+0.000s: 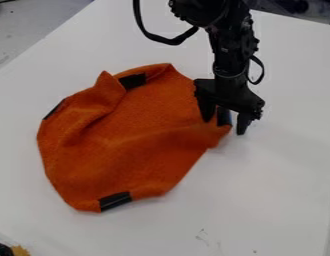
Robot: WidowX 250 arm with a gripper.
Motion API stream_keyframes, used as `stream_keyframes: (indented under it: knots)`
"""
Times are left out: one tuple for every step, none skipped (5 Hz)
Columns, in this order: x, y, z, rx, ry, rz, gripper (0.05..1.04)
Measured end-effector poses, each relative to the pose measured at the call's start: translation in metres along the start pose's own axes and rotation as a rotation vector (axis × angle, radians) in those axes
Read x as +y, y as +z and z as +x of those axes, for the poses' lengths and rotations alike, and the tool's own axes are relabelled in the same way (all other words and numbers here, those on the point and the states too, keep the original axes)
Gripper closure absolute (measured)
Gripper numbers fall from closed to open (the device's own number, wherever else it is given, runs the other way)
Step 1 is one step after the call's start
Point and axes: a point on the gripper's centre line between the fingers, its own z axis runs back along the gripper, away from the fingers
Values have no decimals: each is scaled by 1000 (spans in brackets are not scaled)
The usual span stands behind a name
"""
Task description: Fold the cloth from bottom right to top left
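Note:
The black gripper (224, 126) hangs at the right edge of the orange cloth (147, 145), with its two fingers apart. One finger is over the cloth and the other is just beyond its right corner; a dark patch at that corner shows between them. Whether the fingertips touch the cloth or the table, I cannot tell. The cloth lies rumpled, with a raised fold at its upper left and dark patches along its edges, one of them at the bottom.
A white table (274, 200) lies under the cloth. At the bottom left corner of the view is a black and yellow object (19, 250). Black cables loop beside the arm. Grey floor shows beyond the table's upper left edge.

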Motion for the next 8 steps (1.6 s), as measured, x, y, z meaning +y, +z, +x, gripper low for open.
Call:
stream_keyframes:
  knots:
    - [0,-3,1,0,2,-3,405]
    - [0,-3,0,1,10,2,675]
    - [3,3,-9,19,33,32,857]
    - [7,30,-15,-6,73,103,972]
    - [35,69,-12,-73,113,158,1000]
    - [88,74,-25,-92,212,162,1000]
    - [133,73,-38,-107,294,133,1000]
    - [186,78,-59,-117,398,128,1000]
